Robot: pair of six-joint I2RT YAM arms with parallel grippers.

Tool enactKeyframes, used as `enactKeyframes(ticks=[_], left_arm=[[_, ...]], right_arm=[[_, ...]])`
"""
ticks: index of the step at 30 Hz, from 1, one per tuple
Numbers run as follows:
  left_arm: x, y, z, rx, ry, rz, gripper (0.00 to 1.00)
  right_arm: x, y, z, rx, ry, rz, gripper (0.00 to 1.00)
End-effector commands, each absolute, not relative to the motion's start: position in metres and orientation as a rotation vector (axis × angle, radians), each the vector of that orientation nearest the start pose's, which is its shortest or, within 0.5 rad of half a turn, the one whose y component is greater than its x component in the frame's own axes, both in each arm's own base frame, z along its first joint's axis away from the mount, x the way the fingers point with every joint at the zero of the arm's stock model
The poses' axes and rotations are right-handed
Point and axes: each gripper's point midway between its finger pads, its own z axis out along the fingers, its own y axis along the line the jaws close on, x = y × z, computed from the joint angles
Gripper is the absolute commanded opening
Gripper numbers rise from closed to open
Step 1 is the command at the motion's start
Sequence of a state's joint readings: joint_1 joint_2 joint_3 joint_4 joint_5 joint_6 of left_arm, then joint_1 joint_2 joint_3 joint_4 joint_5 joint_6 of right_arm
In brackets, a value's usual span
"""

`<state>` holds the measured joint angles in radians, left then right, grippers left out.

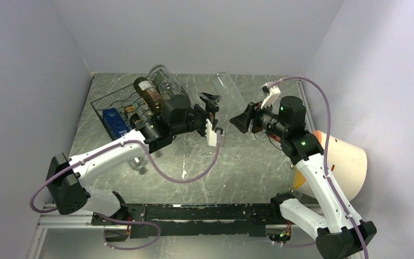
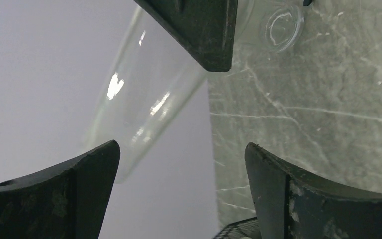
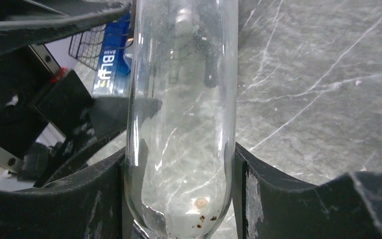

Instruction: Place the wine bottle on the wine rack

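- Table (image 1: 259, 162): grey marbled top with the wine rack (image 1: 103, 102) at its far left. Near edge hidden behind the arm bases.
- Wine rack: black wire, right part covered by the left arm. Carries a brown bottle (image 1: 147, 93), a clear bottle (image 1: 164, 81) and a blue item (image 1: 113, 123) too small to identify.
- Cream rounded thing (image 1: 347, 162): far right of the rack, partly behind the right arm. Cannot tell what it is.
- Left gripper (image 1: 213, 113): just right of the rack, jaws spread wide with nothing between them.
- Right gripper (image 1: 246, 116): further right of the rack, facing the left gripper, jaws clamped on the wine bottle (image 3: 181, 99).
- Wine bottle: clear glass, off the rack and well to its right, held tilted above the table. Rounded end sits deep between the jaws. Other end cut off in the right wrist view and faint from above.
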<state>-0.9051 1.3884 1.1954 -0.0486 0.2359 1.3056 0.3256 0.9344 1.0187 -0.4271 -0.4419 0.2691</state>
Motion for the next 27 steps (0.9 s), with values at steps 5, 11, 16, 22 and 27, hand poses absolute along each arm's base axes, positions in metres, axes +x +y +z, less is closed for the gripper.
enactKeyframes(ticks=[5, 11, 16, 22, 27], left_arm=[[0.305, -0.359, 0.314, 1.265, 1.085, -0.155, 0.99], [0.316, -0.341, 0.304, 0.986, 1.449, -0.258, 0.91], [0.309, -0.321, 0.286, 0.809, 1.703, -0.308, 0.9], [0.289, -0.283, 0.336, 0.614, 1.67, -0.361, 0.92], [0.271, -0.234, 0.408, 0.456, 1.566, -0.347, 0.92]], right_arm=[[0.288, 0.174, 0.322, -0.273, 1.804, 0.77, 0.0], [0.294, 0.178, 0.313, -0.243, 1.823, 0.795, 0.0], [0.299, 0.187, 0.292, -0.232, 1.878, 0.797, 0.0], [0.306, 0.219, 0.288, -0.24, 1.892, 0.834, 0.0], [0.301, 0.273, 0.301, -0.289, 1.851, 0.908, 0.0]])
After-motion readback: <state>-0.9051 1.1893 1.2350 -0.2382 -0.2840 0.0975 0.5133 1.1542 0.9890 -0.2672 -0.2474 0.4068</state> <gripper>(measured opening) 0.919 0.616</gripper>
